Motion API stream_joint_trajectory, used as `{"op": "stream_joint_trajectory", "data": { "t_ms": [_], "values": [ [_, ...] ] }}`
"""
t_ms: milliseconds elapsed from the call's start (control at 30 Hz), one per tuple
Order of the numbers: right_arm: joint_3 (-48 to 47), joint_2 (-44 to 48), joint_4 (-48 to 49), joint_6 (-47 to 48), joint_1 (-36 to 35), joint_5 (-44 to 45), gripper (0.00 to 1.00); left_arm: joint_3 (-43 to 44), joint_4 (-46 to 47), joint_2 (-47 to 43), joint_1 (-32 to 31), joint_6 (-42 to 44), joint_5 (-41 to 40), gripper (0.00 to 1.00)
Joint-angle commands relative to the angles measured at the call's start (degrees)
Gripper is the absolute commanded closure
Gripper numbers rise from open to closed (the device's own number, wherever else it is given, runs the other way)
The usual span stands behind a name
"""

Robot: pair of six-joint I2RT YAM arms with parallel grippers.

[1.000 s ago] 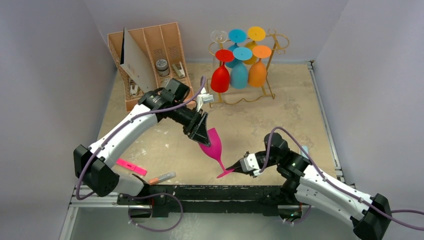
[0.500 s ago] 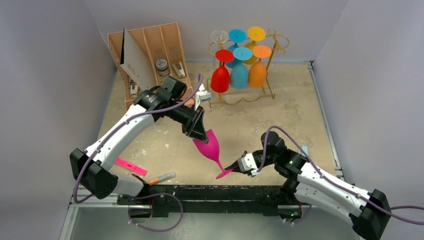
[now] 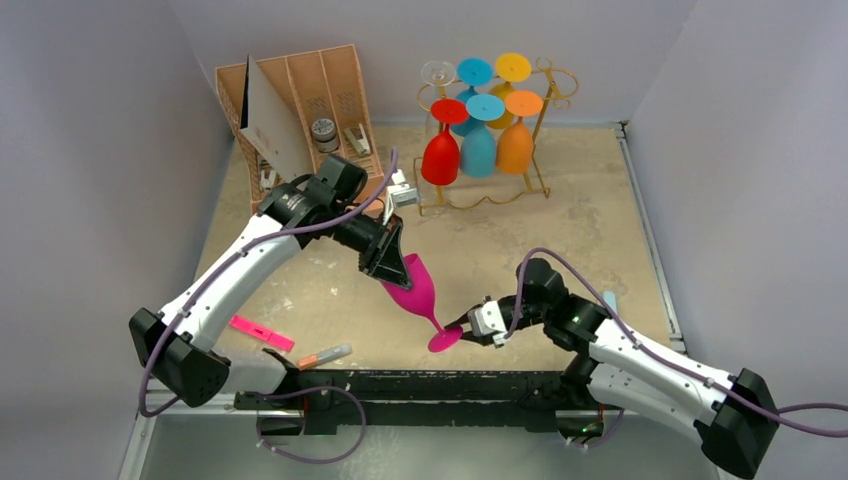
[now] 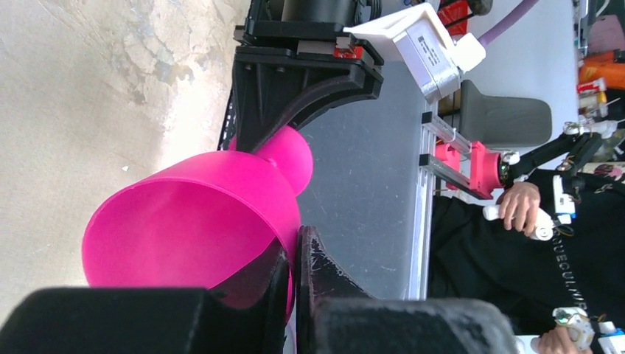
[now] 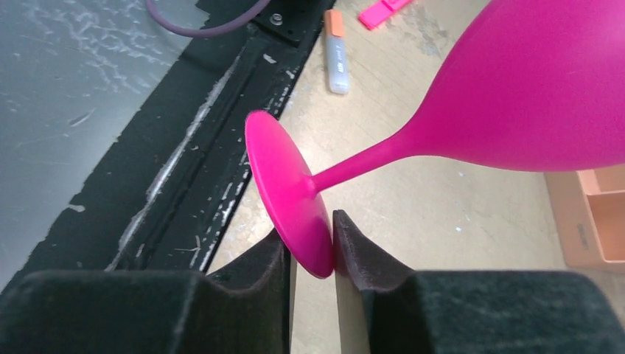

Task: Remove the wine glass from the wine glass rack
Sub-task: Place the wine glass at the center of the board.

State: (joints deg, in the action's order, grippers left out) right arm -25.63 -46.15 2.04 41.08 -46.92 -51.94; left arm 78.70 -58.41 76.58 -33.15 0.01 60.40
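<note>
The left wrist view shows left jaws clamped on the wine glass rim; the right wrist view, right jaws narrowly straddling its foot, grip unclear.

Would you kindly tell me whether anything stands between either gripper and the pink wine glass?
Nothing visible does. The left gripper is shut on the bowl rim of the pink wine glass, whose foot sits directly between the jaws of the right gripper.
</note>
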Motion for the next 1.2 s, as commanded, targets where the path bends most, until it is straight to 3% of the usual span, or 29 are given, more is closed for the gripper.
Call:
{"op": "stream_joint_trajectory", "data": {
  "t_ms": [0,200,400,567,733,833,1000,1167],
  "values": [
    [-0.87,0.32,4.37,-3.40,0.07,1.35,0.71,0.96,1.23,-2.83,-0.17,4.19,-1.77,1.00],
    [0.44,1.20,12.68,-15.23,0.05,8.29,0.61,-3.62,7.88,-6.78,-0.02,1.19,-11.01,1.00],
    [1.51,4.48,11.41,-22.88,0.06,17.36,0.48,-6.54,14.09,-9.65,0.36,-1.68,-23.20,1.00],
    [3.04,6.42,14.22,-38.97,0.07,37.14,0.32,-8.21,11.44,-9.10,0.32,-0.96,-44.79,1.00],
    [2.40,6.12,14.42,-51.02,0.07,47.60,0.28,-12.83,12.84,-8.66,0.32,-2.53,-59.23,1.00],
    [0.12,5.79,9.11,-58.43,0.07,56.97,0.24,-14.11,14.01,-7.82,0.30,-3.93,-63.07,1.00],
    [-7.79,1.84,-8.27,-70.99,0.07,72.97,0.21,-15.50,14.06,-5.44,0.31,-5.35,-67.83,1.00],
    [-19.46,-1.51,-23.40,-77.26,0.07,74.06,0.20,-16.76,13.49,-3.94,0.34,-6.72,-68.40,1.00]
  ]
}}
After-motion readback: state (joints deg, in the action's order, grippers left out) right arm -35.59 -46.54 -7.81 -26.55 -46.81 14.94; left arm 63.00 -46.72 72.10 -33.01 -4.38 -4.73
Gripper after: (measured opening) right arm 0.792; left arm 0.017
